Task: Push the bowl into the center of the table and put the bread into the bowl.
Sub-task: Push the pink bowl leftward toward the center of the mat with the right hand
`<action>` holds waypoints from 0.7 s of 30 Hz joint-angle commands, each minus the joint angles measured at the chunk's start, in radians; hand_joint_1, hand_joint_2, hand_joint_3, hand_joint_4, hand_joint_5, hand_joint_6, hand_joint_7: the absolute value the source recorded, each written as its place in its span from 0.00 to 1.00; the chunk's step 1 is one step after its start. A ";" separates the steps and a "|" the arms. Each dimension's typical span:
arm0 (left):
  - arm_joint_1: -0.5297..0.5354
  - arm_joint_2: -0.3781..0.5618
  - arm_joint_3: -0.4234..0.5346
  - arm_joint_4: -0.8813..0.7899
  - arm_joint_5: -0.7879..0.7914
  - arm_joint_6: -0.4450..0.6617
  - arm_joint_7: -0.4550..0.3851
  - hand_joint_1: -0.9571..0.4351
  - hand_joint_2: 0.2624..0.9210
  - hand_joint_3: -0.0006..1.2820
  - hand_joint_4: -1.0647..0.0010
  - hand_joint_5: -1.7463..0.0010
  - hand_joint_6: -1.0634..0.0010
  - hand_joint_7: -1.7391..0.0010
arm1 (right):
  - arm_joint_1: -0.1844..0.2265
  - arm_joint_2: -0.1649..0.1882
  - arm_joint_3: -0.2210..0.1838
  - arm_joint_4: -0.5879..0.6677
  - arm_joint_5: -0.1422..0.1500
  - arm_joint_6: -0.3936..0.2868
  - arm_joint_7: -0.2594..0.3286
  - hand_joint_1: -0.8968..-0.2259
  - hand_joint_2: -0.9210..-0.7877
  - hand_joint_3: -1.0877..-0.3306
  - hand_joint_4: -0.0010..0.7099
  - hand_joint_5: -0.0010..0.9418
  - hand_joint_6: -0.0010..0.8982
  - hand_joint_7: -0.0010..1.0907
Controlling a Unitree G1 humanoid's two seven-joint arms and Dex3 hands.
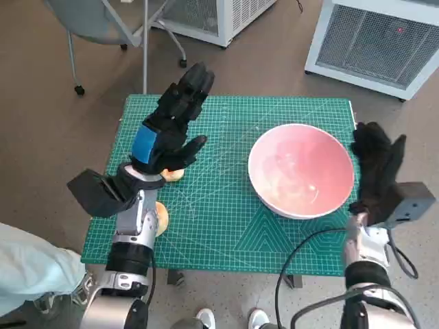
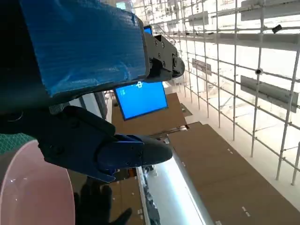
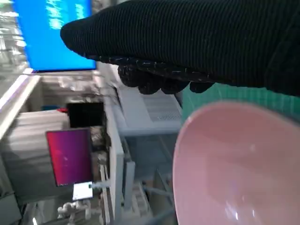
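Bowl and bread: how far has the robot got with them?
Little looks done. The pink bowl sits on the table's right half, not the center, and holds nothing. The right hand stands open beside its rim, seemingly placed to push. The bread lies on the green mat under the open left hand, not picked up.

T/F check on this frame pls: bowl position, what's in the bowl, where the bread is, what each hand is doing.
1. The pink bowl sits toward the table's right side, not at its center. True.
2. The bread is already in the bowl. False: the bowl is empty; the bread lies on the green mat under the left hand.
3. The right hand hangs beside the bowl's right rim. True.
4. The left hand grips the bowl. False: it is over the mat's left part, fingers spread, well away from the bowl.
5. The bowl lies upside down. False: it stands upright, opening upward.
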 commanded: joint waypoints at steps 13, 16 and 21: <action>0.026 0.031 0.010 -0.029 0.008 -0.013 0.006 0.26 1.00 0.29 0.86 1.00 0.75 0.97 | -0.081 0.078 -0.057 0.045 0.079 0.107 0.065 0.44 0.00 0.36 0.30 0.01 0.15 0.34; 0.033 0.035 0.010 -0.038 0.007 -0.009 0.007 0.25 1.00 0.29 0.85 1.00 0.74 0.97 | -0.095 0.088 -0.062 0.047 0.084 0.114 0.074 0.45 0.00 0.37 0.30 0.01 0.15 0.33; 0.049 0.046 0.013 -0.060 0.013 -0.004 0.018 0.25 1.00 0.29 0.85 0.99 0.74 0.96 | -0.117 0.103 -0.062 0.054 0.085 0.128 0.084 0.45 0.00 0.33 0.30 0.01 0.15 0.32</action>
